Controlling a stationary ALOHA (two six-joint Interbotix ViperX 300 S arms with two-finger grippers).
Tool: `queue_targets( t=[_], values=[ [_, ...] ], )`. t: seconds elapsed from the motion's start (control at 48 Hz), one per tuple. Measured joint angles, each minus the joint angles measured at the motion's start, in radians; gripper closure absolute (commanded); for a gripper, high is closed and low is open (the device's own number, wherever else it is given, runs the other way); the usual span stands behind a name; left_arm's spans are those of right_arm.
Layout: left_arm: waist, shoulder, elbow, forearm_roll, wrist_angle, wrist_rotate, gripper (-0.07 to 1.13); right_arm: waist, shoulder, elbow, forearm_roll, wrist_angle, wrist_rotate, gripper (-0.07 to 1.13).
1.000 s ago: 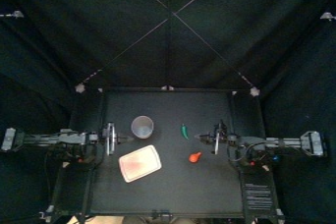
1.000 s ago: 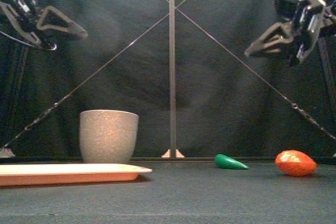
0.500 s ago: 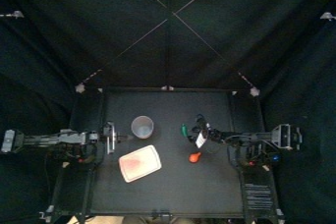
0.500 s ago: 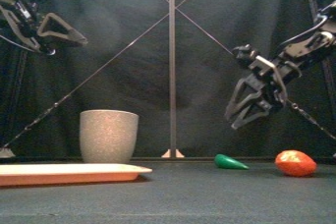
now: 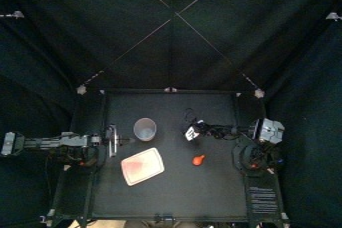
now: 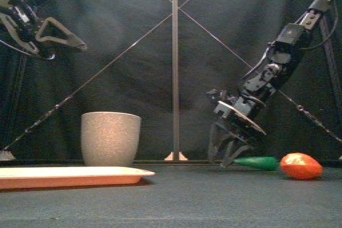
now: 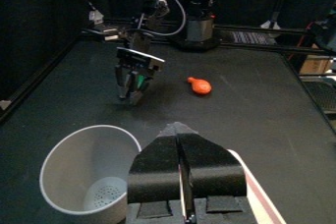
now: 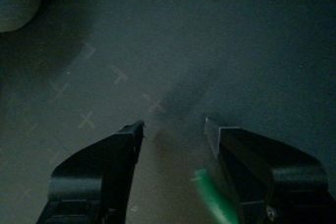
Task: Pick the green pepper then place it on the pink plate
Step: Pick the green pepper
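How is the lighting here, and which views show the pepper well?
Front view: evenly lit, pepper plain beside the right gripper. Right wrist view: dim, table murky, only a green sliver by the jaws. Top view: dark, the pepper not made out under the gripper.

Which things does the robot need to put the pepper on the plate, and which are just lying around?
For the job:
green pepper
pink plate
right pincer, open, down by the pepper

Just lying about:
grey cup
red toy
left pincer, shut, idle up at the left
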Motion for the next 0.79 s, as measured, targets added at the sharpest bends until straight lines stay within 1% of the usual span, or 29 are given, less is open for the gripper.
queue_targets(
  t=[0.229,0.438,0.521,0.625,0.729,0.792],
  values=[
    [0.002,0.0,0.0,0.0,0.0,0.0,0.97,0.006,-0.006,-0.003,-0.008,0.011,-0.005,0.17],
    [0.002,-0.002,0.0,0.0,0.0,0.0,0.97,0.032,-0.126,0.009,-0.055,0.025,-0.005,0.17],
    [0.0,-0.002,0.0,0.0,0.0,-0.002,0.97,0.044,-0.212,0.041,-0.078,0.041,-0.005,0.17],
    [0.002,-0.002,0.005,-0.003,0.002,0.0,0.97,0.043,-0.305,0.104,-0.081,0.067,-0.005,0.17],
    [0.002,-0.002,0.005,-0.003,0.0,0.0,0.97,0.034,-0.38,0.178,-0.063,0.083,0.002,0.17],
    [0.002,-0.002,0.006,-0.005,0.002,0.0,0.97,0.02,-0.43,0.229,-0.035,0.089,0.003,0.17]
  ],
)
